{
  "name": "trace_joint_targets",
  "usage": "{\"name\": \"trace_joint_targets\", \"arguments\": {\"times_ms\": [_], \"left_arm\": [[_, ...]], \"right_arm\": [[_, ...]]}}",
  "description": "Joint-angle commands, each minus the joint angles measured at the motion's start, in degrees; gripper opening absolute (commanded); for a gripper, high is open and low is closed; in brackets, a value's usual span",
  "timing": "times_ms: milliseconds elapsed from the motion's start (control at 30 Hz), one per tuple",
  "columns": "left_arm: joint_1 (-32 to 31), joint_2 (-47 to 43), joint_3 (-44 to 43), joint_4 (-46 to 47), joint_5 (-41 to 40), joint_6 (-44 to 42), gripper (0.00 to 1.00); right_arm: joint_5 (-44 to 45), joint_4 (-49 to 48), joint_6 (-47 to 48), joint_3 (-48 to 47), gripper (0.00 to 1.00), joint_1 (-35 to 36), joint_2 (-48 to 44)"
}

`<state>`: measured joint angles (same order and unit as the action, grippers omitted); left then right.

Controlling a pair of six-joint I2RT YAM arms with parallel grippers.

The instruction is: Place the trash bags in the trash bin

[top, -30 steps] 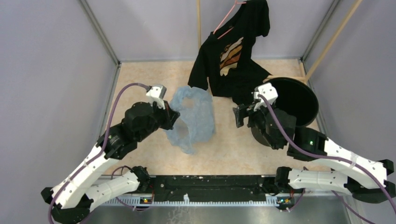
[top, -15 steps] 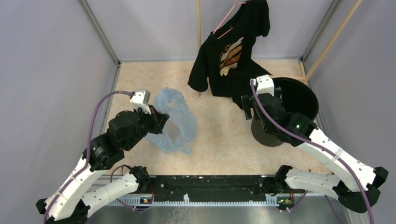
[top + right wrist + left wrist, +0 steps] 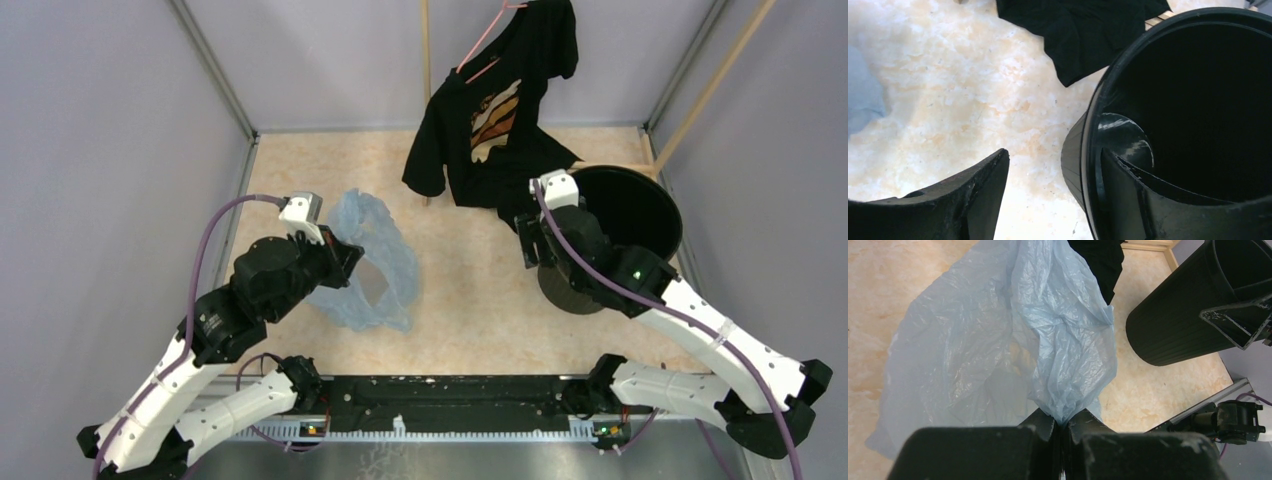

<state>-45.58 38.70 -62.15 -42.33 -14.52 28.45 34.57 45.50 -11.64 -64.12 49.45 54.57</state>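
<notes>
Item one: the trash bag (image 3: 372, 262), pale blue and crinkled, is outside the trash bin (image 3: 672, 215). It hangs left of centre over the table (image 3: 470, 300), well apart from the bin. The left wrist view shows the bag (image 3: 998, 340) gathered into a bunched peak, with the rest hanging down over the tabletop.

The left gripper (image 3: 343, 262) holds that peak. In its own camera, the left gripper (image 3: 1062, 424) has its jaws pressed together on a fold of the plastic.

Item two: the bin stands upright at the right side of the table with its mouth open. The right gripper (image 3: 535, 240) is at the bin's near-left rim. In the right wrist view, the right gripper (image 3: 1053, 175) has its jaws spread, one finger outside the bin wall (image 3: 1075, 160) and the other over the inside, so the rolled rim lies between them. Whether either finger touches the rim cannot be determined.

Surroundings: a black T-shirt (image 3: 500, 110) with an orange print hangs from a pink hanger (image 3: 480, 45) at the rear. Its lower hem rests on the table just beside the bin.
</notes>
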Motion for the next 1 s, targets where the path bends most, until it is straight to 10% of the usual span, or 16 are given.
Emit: {"name": "trace_joint_targets", "arguments": {"times_ms": [0,300,633,967], "left_arm": [[0.0,0.3,-0.2,0.5,1.1,0.9,0.00],[-0.1,-0.6,-1.9,-1.1,0.6,0.6,0.00],[-0.1,-1.1,-1.5,-1.6,1.9,1.8,0.00],[0.0,-1.3,-4.5,-4.2,-1.6,1.0,0.00]], "right_arm": [[-4.8,-2.3,1.0,0.5,0.66,-0.1,-1.2],[-20.9,-10.4,-1.1,2.8,0.60,-0.1,-0.4],[-7.0,-8.2,-1.3,3.9,0.43,-0.1,2.6],[-41.3,-23.7,-7.8,6.6,0.13,1.1,3.1]]}}
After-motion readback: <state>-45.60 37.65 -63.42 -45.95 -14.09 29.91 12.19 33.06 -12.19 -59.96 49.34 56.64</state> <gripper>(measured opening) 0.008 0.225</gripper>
